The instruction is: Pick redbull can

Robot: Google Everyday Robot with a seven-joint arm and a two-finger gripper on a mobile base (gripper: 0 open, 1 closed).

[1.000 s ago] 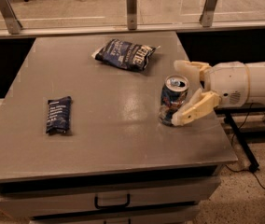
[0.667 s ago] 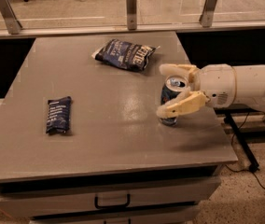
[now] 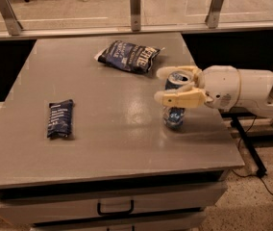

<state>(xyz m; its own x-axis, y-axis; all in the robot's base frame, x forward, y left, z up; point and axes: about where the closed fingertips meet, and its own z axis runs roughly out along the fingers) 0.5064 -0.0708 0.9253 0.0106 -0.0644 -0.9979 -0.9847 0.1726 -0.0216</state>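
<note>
The redbull can (image 3: 174,117) stands upright on the grey table (image 3: 103,129) near its right edge. It is blue and silver, with its silver top showing between the fingers. My gripper (image 3: 159,85) reaches in from the right with cream fingers (image 3: 179,99) on the near and far side of the can's upper part. The fingers do not yet press against the can. The can's base rests on the table.
A large dark blue snack bag (image 3: 129,56) lies at the back middle of the table, just behind the gripper. A smaller dark blue bag (image 3: 60,118) lies at the left. A glass rail with posts runs along the far edge. Drawers sit below the front edge.
The gripper has moved left so that its fingers now reach past the can on both sides. The gap between the fingers has narrowed around the can. The can has stayed in place.
</note>
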